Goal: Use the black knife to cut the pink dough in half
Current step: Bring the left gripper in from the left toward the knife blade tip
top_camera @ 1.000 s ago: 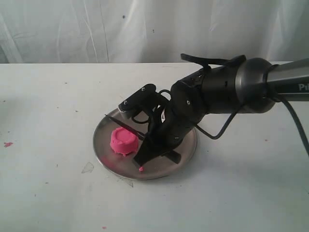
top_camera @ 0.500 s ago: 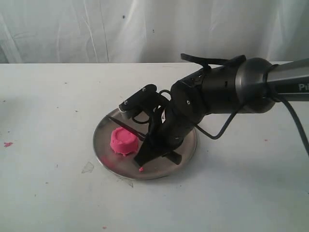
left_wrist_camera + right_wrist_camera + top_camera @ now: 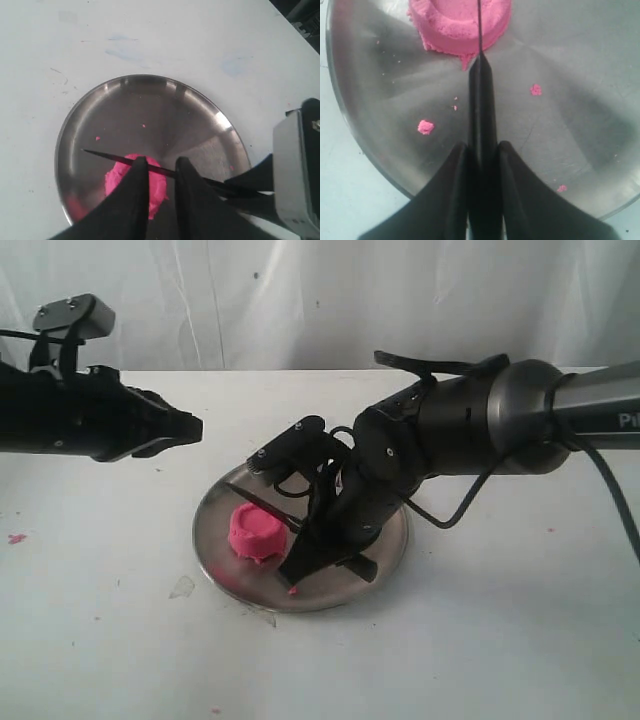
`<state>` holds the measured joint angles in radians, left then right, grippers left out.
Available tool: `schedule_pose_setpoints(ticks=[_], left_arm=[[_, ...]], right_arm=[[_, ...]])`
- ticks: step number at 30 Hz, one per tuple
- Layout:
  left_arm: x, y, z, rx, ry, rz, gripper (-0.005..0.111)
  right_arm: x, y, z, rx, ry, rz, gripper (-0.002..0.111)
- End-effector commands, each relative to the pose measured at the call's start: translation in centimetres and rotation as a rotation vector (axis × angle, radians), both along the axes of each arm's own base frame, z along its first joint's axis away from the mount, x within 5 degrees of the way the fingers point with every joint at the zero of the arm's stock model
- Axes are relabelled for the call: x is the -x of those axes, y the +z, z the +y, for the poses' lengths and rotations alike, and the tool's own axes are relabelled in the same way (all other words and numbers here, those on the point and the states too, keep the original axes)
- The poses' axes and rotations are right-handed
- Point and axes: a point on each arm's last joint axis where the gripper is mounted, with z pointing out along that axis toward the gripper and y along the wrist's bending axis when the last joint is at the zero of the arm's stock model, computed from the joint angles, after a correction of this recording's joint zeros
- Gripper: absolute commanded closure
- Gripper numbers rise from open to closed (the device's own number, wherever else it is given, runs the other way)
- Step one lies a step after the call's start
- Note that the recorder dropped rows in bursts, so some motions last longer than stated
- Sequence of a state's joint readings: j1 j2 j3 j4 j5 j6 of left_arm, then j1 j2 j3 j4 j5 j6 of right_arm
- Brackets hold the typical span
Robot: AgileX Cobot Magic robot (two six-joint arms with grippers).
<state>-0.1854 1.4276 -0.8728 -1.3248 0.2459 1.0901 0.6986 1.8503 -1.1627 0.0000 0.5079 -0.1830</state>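
The right hand (image 3: pixel 482 146) grips the handle of the slim black knife (image 3: pixel 481 100), blade lined across the top of the squat pink dough lump (image 3: pixel 252 532) on the round steel plate (image 3: pixel 214 568) on the white counter (image 3: pixel 460 640). The left hand (image 3: pixel 160 164) hovers above the table, left of the plate, fingers narrowly parted, empty.

Matte black left arm (image 3: pixel 70 425); right arm (image 3: pixel 440 440) with grey barrel, white lettering, black cable (image 3: pixel 606 478).

The left arm (image 3: pixel 70 422) now reaches in from the left edge of the scene, where none showed a moment ago; the left gripper (image 3: pixel 192 426) hangs above the table (image 3: pixel 100 590), left of the steel plate (image 3: pixel 207 540)
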Motion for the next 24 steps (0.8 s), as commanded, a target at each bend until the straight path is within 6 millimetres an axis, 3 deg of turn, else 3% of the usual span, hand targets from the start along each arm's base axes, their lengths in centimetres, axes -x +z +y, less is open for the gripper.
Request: schedule_pose_setpoints(ticks=[1,2,12,24], left_arm=[[-2.4,-0.6,-0.6,0.003,-0.029,0.001,0.102],[-2.8,-1.0,-0.7,0.001,-0.041,0.006,0.107],[-5.5,-4.0,-2.0,0.036,-0.131,0.016,0.107],[-6.4,-7.4,-1.6,-0.067,-0.123,0.091,0.107]], right_arm=[[-0.1,0.2,0.1,-0.015,-0.011,-0.001,0.105],[0.0,0.2,0.1,-0.016,-0.009,-0.001,0.105],[0.4,0.2,0.6,-0.012,0.016,-0.004,0.105],[0.5,0.2,0.6,-0.006,0.017,0.0,0.105]])
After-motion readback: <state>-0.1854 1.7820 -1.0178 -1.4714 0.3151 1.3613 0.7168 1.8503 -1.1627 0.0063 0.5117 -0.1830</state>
